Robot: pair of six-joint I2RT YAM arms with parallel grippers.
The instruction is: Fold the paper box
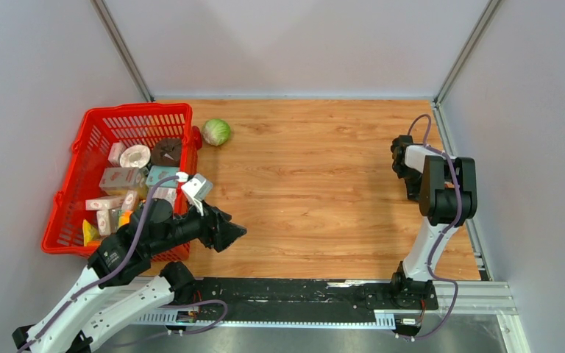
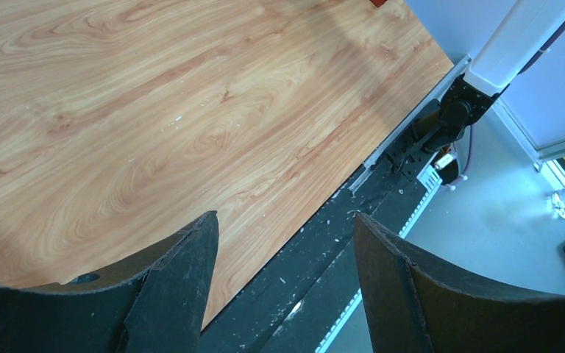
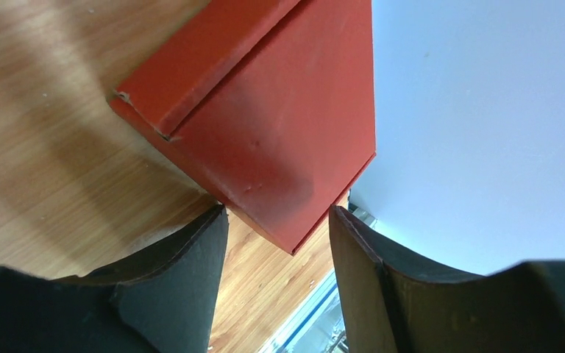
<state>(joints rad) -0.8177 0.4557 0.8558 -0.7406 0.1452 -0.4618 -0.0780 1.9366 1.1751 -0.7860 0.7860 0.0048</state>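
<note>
Pointing one corner straight at the right gripper [image 3: 276, 211], the paper box [image 3: 265, 110] is at the right side of the table [image 2: 154, 110], close beside the pale wall [image 3: 485, 110]. It is dark red, with one broad flat face turned up and one narrow strip folded along its left edge. Its long edges run away from the gripper, slanting up and to the right in the wrist view, and the far end is cut off by the frame. From above the box is hidden by the right arm. The two right fingers stand apart with the near corner of the box between them. Their tips are just at the edges of the box, but I cannot tell if they really pinch it. The left gripper [image 2: 285, 217] is well apart from the box, high up near the front edge of the table. Its fingers are spread wide, with only the wood and the black rail [image 2: 324, 257] between them. Behind it is a red basket [image 1: 81, 140] with small cartons, and a green cabbage [image 1: 216, 132] lies just beside the basket's far corner.
</note>
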